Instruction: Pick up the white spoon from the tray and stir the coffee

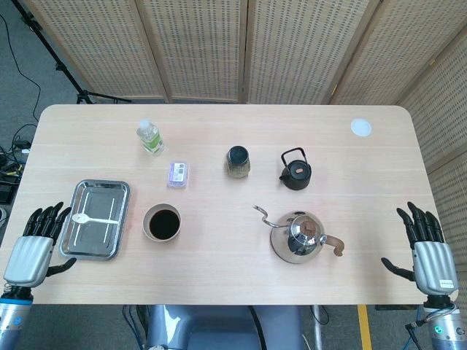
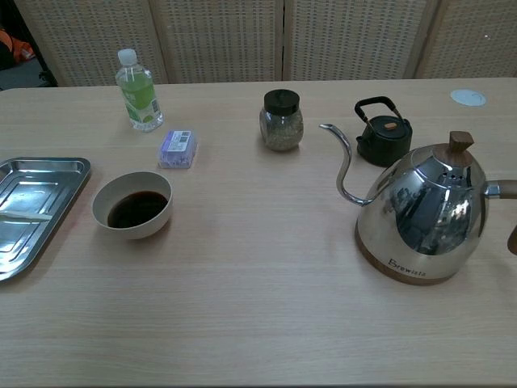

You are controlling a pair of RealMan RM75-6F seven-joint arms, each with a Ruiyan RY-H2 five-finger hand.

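A white spoon [image 1: 93, 219] lies across the metal tray [image 1: 109, 191] at the table's left side, its bowl pointing left. In the chest view only part of the tray [image 2: 56, 174] shows, with the spoon's handle [image 2: 24, 214] on it. A cup of dark coffee [image 1: 162, 222] [image 2: 133, 205] stands just right of the tray. My left hand [image 1: 36, 244] hovers at the table's left edge beside the tray, fingers spread, holding nothing. My right hand [image 1: 425, 244] is at the right edge, fingers apart and empty. Neither hand shows in the chest view.
A steel gooseneck kettle [image 1: 299, 235] [image 2: 420, 214] stands right of centre. Further back are a black teapot [image 1: 295, 171] [image 2: 381, 133], a dark-lidded jar [image 1: 238, 162] [image 2: 282, 120], a small purple packet [image 1: 177, 174] [image 2: 178, 149], a green bottle [image 1: 149, 137] [image 2: 138, 90] and a white disc [image 1: 360, 127].
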